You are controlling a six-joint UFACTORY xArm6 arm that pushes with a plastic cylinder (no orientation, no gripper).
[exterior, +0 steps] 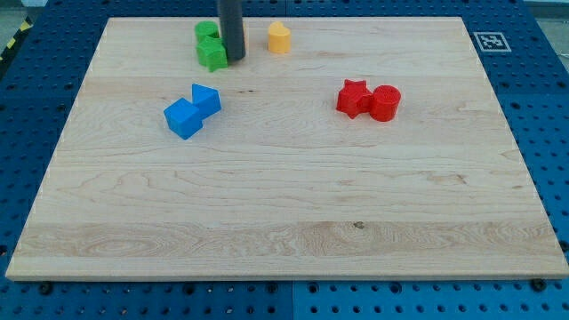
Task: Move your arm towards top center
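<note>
**Tip at the green pair, near the top edge of the board**

You are looking at a pale wooden board (284,222) lying on a blue perforated table (27,107). Take the yellow block (279,37), close to the board's top edge and about midway across, as your landmark.

Farthest to the view's left of it, and lower down, sit two blue blocks touching each other: a blue cube (183,118) and, just up and right of it, a second blue block (206,99) of wedge-like shape.

Next come two green blocks, level with the yellow block and to its left. One green block (206,32) is partly hidden behind the other green block (212,52), which sits just below it, touching it. The lower one is star-shaped.

The dark rod (230,22) comes down from the view's top, and my tip (236,58) rests against the right side of the lower green block, between the green pair and the yellow block, apart from the yellow one. There is no hand on this arm, so nothing is grasped.

Well to the right of the yellow block and lower, a red star (353,98) and a red cylinder (386,103) touch side by side.

A black-and-white marker tag (490,41) lies at the table's top right.
</note>
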